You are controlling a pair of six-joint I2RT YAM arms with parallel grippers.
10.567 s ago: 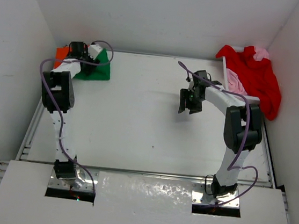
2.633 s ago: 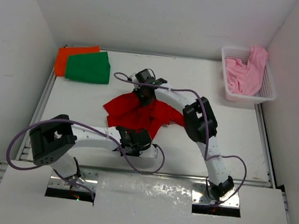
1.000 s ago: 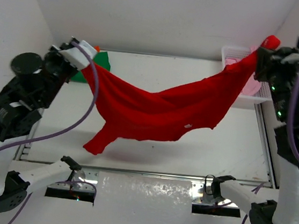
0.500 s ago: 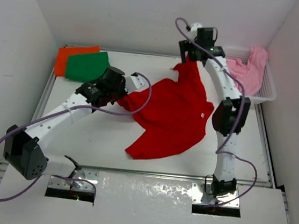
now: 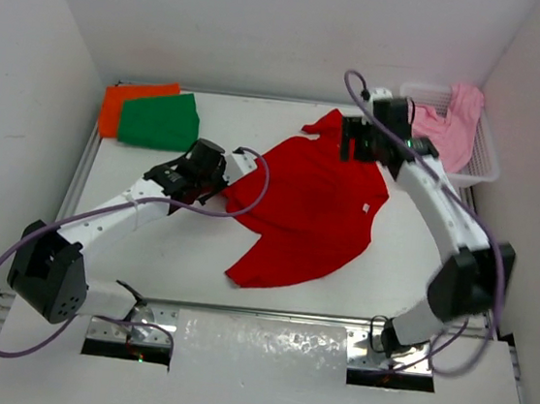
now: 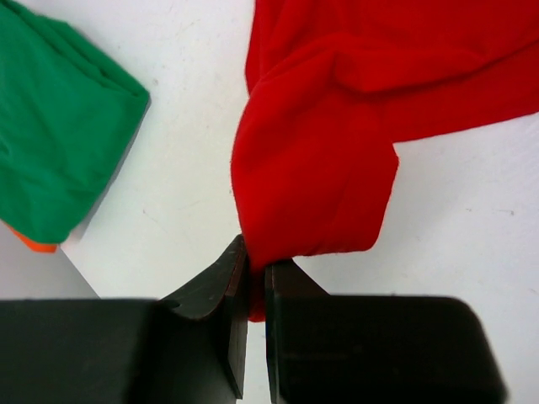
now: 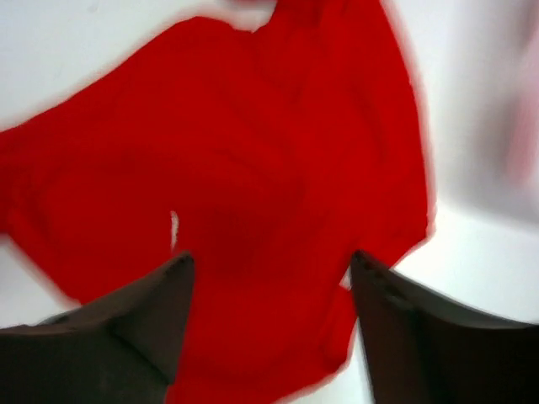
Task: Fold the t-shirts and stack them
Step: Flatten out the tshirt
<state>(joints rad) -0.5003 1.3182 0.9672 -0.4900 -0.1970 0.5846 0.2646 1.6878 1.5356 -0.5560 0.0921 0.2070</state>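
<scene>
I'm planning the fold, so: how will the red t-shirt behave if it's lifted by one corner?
Probably floppy: the red t-shirt lies rumpled, and the edge pinched in the left arm's fingers bunches into folds. Likely light: the cloth looks thin. Pushed, it would probably wrinkle, not slide.

The white tabletop carries a red shirt spread almost flat. The shirt's bunched left edge is pinched in the left end effector. Its far right part lies under the right end effector, whose fingers stand wide apart with nothing between them. Beyond the left end effector, toward the far left corner, a folded green shirt rests partly on a folded orange shirt. A white basket sits just right of the right end effector.
</scene>
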